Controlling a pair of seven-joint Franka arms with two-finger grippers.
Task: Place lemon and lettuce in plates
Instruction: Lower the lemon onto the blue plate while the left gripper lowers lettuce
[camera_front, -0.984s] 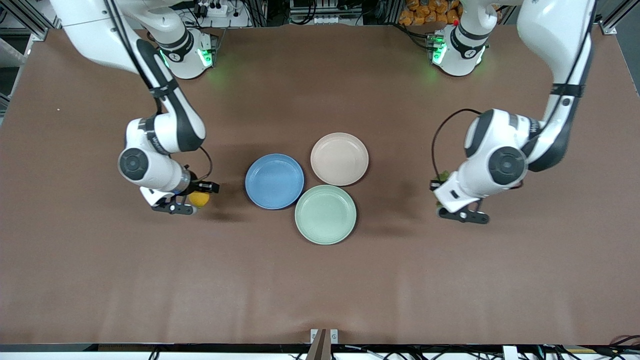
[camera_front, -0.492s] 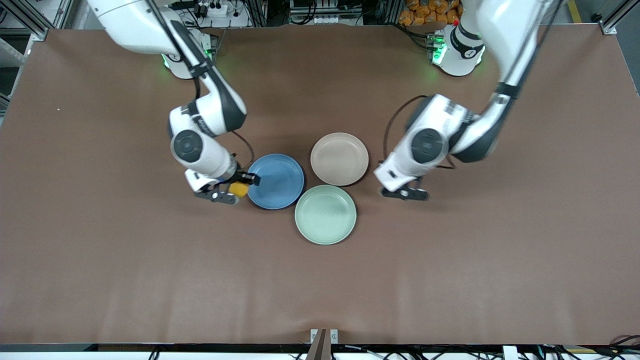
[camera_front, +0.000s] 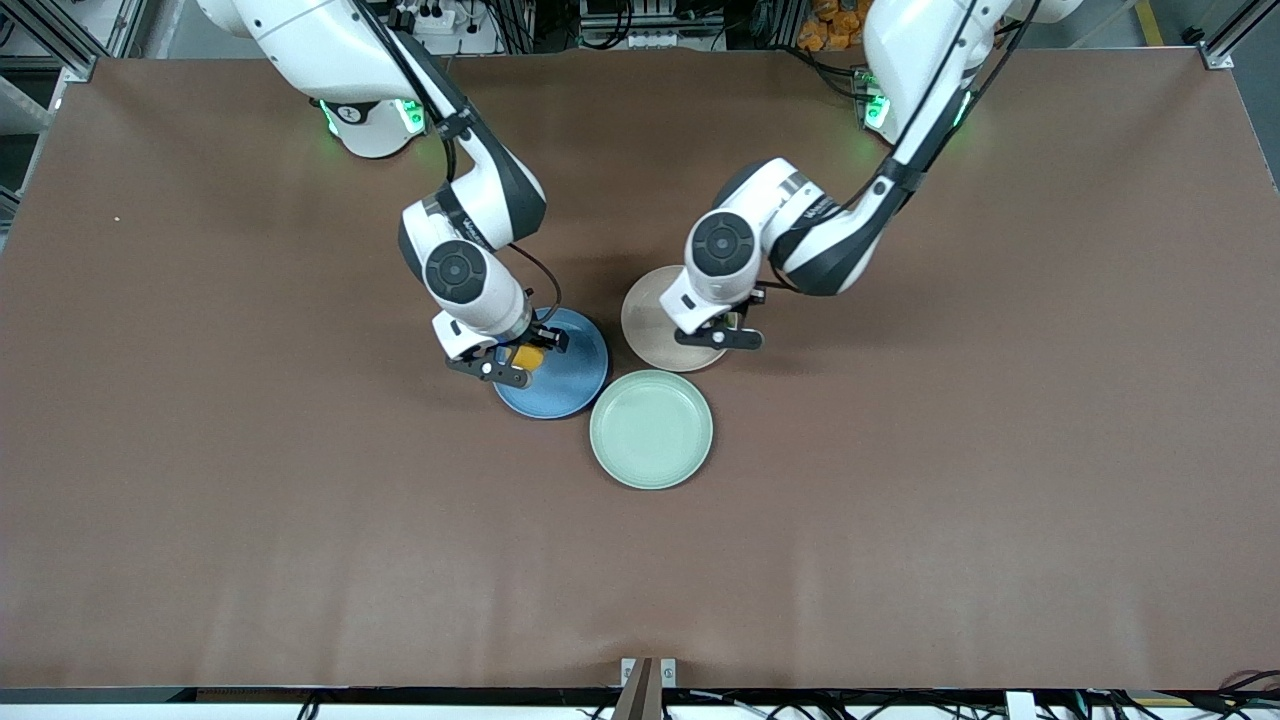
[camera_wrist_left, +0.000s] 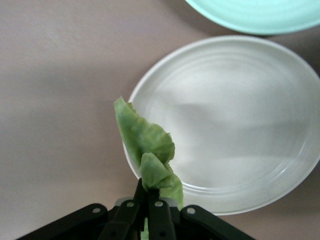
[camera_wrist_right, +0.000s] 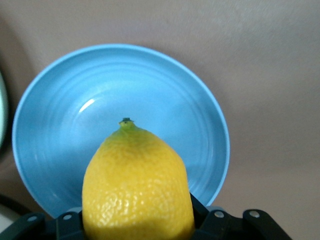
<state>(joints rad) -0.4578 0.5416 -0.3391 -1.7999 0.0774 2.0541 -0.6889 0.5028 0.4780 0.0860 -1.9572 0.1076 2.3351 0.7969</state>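
Observation:
My right gripper (camera_front: 520, 358) is shut on the yellow lemon (camera_front: 527, 357) and holds it over the blue plate (camera_front: 573, 375). In the right wrist view the lemon (camera_wrist_right: 137, 185) fills the jaws above the blue plate (camera_wrist_right: 65, 125). My left gripper (camera_front: 727, 328) is shut on the green lettuce leaf (camera_wrist_left: 150, 150), which hangs over the edge of the pinkish-beige plate (camera_front: 650, 325). That plate (camera_wrist_left: 240, 120) shows pale and bare in the left wrist view. In the front view the lettuce is almost hidden under the left hand.
A pale mint-green plate (camera_front: 651, 429) lies nearer the front camera, touching close to both other plates; its rim shows in the left wrist view (camera_wrist_left: 255, 15). Brown table cloth (camera_front: 900, 520) spreads all around.
Both arms have swung inward from the table's ends. The right gripper carried the lemon from the cloth to over the blue plate; the left carried the lettuce to the beige plate's edge.

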